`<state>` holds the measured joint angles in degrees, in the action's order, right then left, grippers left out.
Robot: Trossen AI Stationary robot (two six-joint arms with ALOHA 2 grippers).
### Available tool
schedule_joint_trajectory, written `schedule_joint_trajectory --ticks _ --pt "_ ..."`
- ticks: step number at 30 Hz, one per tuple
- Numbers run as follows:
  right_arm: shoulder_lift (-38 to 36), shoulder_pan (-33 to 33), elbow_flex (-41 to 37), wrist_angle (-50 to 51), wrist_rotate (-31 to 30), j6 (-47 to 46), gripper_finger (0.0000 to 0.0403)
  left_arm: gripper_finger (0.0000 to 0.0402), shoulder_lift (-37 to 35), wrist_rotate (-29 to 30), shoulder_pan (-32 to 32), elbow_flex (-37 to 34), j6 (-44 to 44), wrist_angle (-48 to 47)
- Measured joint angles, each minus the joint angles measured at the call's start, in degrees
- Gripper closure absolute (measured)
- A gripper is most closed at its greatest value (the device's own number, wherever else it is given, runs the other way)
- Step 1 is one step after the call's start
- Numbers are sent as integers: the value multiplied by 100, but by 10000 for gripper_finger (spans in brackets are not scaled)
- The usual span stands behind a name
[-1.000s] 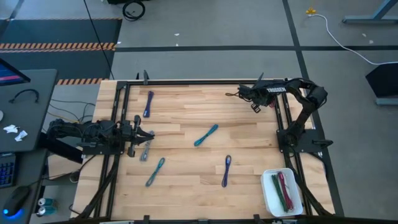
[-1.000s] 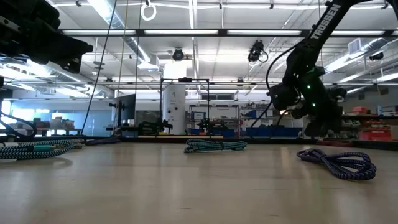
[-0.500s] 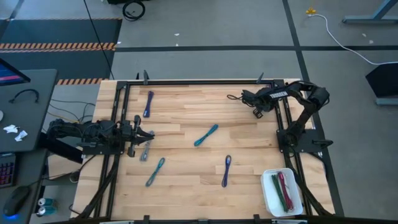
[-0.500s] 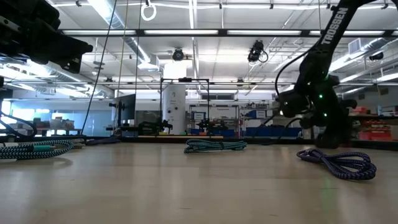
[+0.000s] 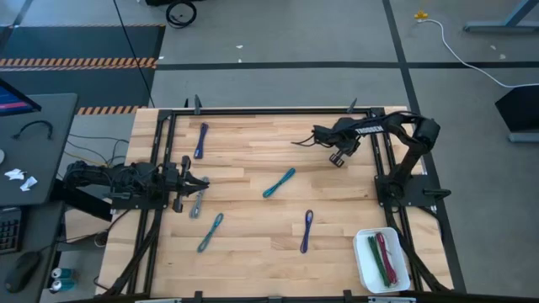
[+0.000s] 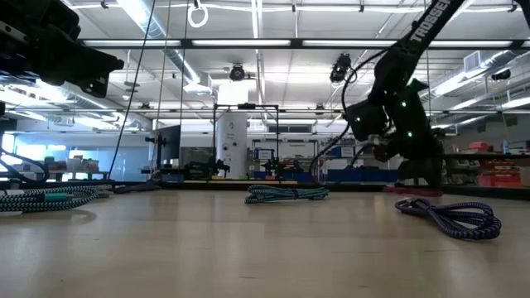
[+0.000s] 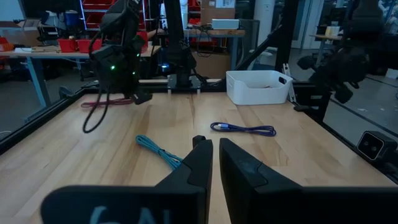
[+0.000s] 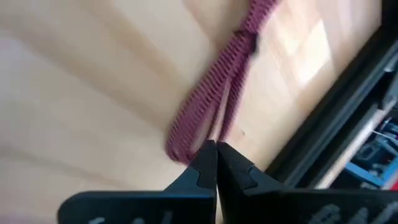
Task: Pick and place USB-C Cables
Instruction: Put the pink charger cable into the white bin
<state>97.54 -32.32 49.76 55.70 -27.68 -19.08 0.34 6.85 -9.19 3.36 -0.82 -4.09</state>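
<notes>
The right gripper (image 5: 337, 157) sits in the upper right of the high view, above the wooden table (image 5: 253, 244) near its far right corner; in the right wrist view its two dark fingers (image 8: 202, 169) are pressed together with almost no gap, and the end of a dark red cable (image 8: 214, 93) lies on the wood just beyond their tips, so the jaws are closed on nothing. That cable trails away over the wood beside the black frame rail. The left gripper (image 5: 202, 183) waits at the left-middle of the high view, raised well over the table; in the left wrist view its fingers (image 7: 199, 163) stand nearly together with only a thin slit between them and hold nothing. A grey cable (image 5: 196, 204) lies just beside its tips. A purple cable (image 5: 200, 140) lies in the upper left of the table, a teal-blue cable (image 5: 279, 182) at the centre, another blue-green cable (image 5: 210, 231) at lower left, and a dark purple cable (image 5: 306, 231) at lower centre. A white bin (image 5: 363, 268) at the lower right corner holds green and red cables (image 5: 381, 257).
</notes>
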Motion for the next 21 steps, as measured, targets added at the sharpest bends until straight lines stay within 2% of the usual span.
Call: schedule_joint_trajectory --ticks 5,12,18,21 --pt "-83 133 203 353 149 -219 388 371 0 -1 0 -1 2 1" --pt "-751 -245 203 166 810 -37 346 364 0 0 1 -1 1 0" --pt "-1552 -804 -28 -873 1875 246 280 366 0 -2 0 -2 0 -1" --pt "-1674 -1040 -269 -1248 1929 217 247 370 0 -2 2 -1 1 0"
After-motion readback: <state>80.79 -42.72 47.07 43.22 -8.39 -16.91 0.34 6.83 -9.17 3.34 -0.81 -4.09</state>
